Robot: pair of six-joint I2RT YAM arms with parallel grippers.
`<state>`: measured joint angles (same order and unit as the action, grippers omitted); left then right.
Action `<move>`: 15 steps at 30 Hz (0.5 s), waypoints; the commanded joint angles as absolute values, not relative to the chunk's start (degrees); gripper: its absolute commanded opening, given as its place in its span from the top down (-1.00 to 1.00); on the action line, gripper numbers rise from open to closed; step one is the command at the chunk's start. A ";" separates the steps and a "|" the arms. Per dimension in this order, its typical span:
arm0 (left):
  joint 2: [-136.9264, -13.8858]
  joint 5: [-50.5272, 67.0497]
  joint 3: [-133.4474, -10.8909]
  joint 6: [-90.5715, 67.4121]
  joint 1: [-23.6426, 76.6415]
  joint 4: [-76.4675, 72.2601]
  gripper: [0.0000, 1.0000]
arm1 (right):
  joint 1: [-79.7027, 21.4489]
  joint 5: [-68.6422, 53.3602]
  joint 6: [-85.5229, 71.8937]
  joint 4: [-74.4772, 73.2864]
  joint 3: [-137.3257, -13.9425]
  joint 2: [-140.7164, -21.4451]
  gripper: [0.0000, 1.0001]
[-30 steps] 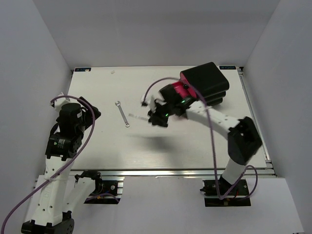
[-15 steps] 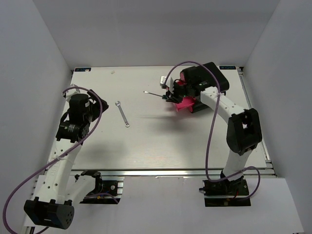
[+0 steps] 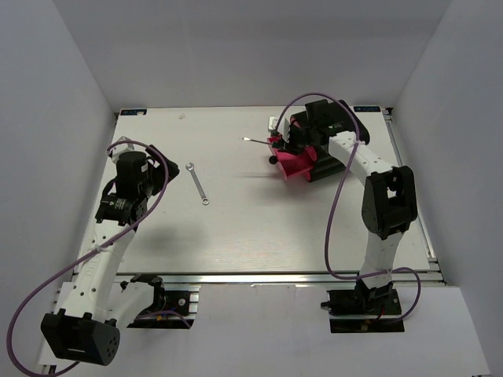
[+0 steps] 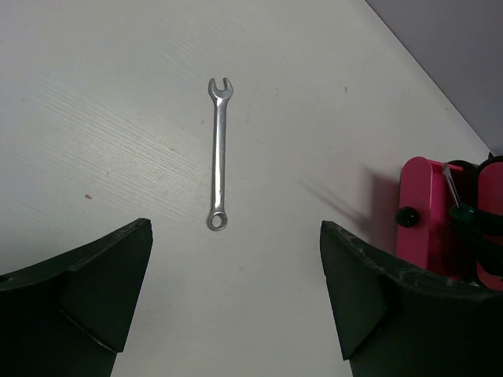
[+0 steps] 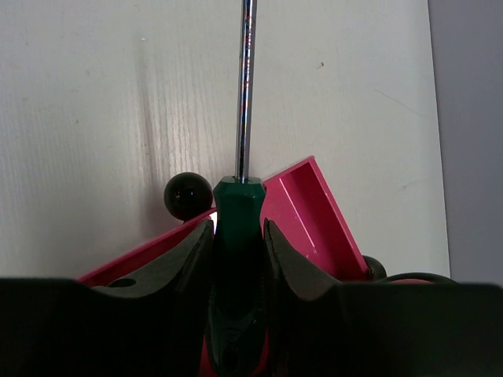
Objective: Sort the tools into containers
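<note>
The left gripper stands wide open and empty above the table, the wrench lying flat just ahead of it, untouched. Farther off, the right gripper is closed on the handle of the green-handled screwdriver over the open pink drawer; I think it should first turn the tool along the drawer and lower it, because the shaft reaches out past the front wall, beside the knob.
</note>
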<state>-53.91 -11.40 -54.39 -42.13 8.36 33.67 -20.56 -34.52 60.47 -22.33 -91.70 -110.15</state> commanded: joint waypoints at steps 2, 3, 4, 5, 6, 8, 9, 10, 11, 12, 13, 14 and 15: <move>-53.70 -10.28 -54.05 -42.54 8.44 31.73 -0.93 | -19.34 -35.33 61.96 -19.34 -92.20 -110.74 1.00; -53.61 -10.20 -54.05 -42.54 8.44 31.73 -0.93 | -18.99 -35.42 61.61 -19.25 -92.20 -110.83 1.00; -53.61 -10.11 -53.88 -42.54 8.44 31.64 -0.93 | -18.81 -35.42 61.61 -19.16 -92.02 -110.83 1.00; -53.61 -10.02 -53.70 -42.63 8.44 31.55 -0.93 | -18.55 -35.16 61.61 -19.51 -92.02 -110.74 0.98; -53.61 -9.93 -53.61 -42.63 8.44 31.55 -0.93 | -18.46 -35.07 61.61 -19.60 -92.02 -110.74 0.93; -53.61 -9.67 -53.35 -42.80 8.35 31.29 -0.93 | -18.11 -34.72 61.70 -19.95 -91.67 -110.57 0.81; -53.61 -9.58 -53.26 -42.80 8.35 31.12 -0.93 | -18.02 -34.54 61.61 -19.95 -91.32 -110.48 0.74; -53.61 -9.58 -53.26 -42.89 8.44 30.94 -0.93 | -18.02 -34.45 61.61 -19.95 -91.06 -110.30 0.73; -53.61 -9.41 -53.26 -42.89 8.44 30.94 -0.93 | -17.93 -34.28 61.61 -19.95 -90.27 -109.95 0.71; -53.61 -9.32 -53.17 -42.89 8.35 30.76 -0.93 | -17.93 -34.28 61.70 -19.86 -89.83 -109.69 0.69; -53.70 -9.32 -53.17 -42.89 8.44 30.76 -0.93 | -17.93 -34.19 61.79 -19.86 -89.39 -109.34 0.68; -53.61 -9.23 -53.17 -42.89 8.35 30.76 -0.93 | -17.93 -34.19 61.87 -19.78 -88.69 -109.16 0.67; -53.61 -9.14 -53.09 -42.89 8.44 30.76 -0.93 | -17.93 -34.19 61.87 -19.78 -88.33 -109.07 0.62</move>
